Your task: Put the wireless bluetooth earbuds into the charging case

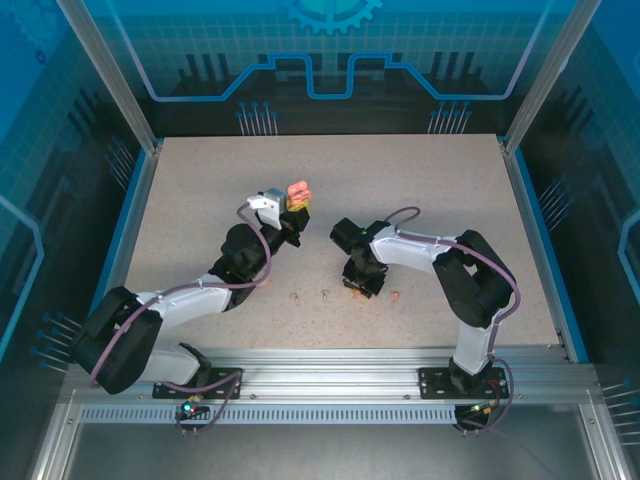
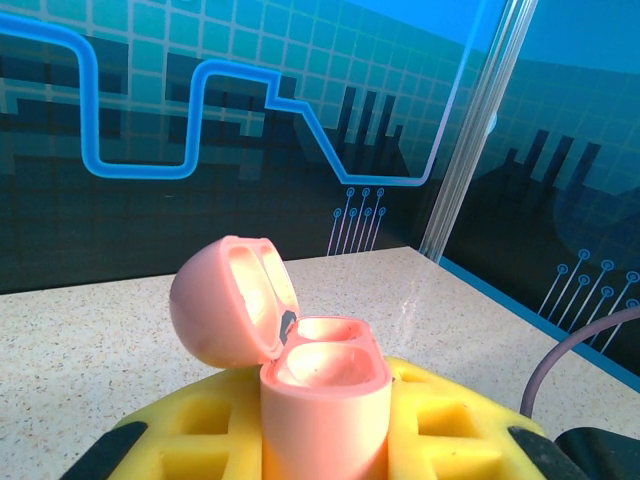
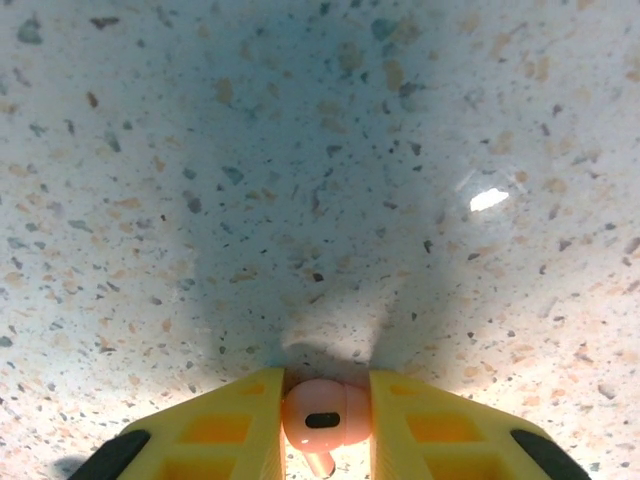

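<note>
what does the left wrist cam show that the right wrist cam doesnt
Left wrist: the open pink charging case upright in the left gripper, lid tipped back, wells looking empty, blue walls behind. Right wrist: a salmon-pink earbud pinched by the right gripper. Shared: yellow fingers and the speckled table.

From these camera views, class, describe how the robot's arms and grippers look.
The left arm and right arm match: black joint housings, silver-white links, a lilac cable looping along each. Their fingers are yellow, waffle-ribbed, with black patches.
</note>
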Robot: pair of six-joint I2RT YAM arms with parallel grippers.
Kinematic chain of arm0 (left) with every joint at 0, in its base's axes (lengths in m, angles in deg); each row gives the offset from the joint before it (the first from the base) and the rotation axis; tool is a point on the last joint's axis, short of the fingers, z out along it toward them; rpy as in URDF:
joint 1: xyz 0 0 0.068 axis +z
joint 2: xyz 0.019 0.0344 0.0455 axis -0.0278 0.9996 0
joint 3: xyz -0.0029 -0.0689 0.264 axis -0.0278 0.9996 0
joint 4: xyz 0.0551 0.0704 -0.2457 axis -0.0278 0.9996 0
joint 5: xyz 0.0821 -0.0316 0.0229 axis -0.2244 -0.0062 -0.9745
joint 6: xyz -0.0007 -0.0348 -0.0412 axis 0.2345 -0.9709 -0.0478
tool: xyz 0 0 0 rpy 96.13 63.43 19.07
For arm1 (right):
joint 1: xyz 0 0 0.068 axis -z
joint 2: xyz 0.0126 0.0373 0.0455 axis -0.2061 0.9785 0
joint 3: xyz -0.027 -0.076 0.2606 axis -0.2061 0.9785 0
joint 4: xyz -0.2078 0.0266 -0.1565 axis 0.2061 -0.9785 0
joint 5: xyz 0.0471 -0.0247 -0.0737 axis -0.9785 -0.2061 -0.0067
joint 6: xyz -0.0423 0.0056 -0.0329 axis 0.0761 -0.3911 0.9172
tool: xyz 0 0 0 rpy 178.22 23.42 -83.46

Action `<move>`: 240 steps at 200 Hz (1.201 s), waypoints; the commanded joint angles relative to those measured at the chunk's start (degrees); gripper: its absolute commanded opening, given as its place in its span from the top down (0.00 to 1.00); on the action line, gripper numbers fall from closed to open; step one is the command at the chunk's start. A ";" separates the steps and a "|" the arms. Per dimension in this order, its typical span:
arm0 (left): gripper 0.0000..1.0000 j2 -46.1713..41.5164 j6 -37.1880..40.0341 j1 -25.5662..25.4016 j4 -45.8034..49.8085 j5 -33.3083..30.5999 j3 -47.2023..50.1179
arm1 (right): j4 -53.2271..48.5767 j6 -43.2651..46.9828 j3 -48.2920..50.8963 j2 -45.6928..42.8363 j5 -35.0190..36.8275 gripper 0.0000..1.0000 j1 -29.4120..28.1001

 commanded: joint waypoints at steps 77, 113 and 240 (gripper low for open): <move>1.00 -2.01 -0.34 0.18 -2.57 3.74 0.78 | 15.34 18.84 6.84 -11.66 9.36 0.77 0.08; 1.00 -2.84 1.23 0.22 -2.36 5.34 0.11 | 18.04 25.88 7.85 -19.15 12.90 0.76 0.90; 1.00 -3.32 9.99 -1.03 -3.89 11.66 -5.35 | 33.59 50.12 -2.92 -38.06 8.04 0.73 6.41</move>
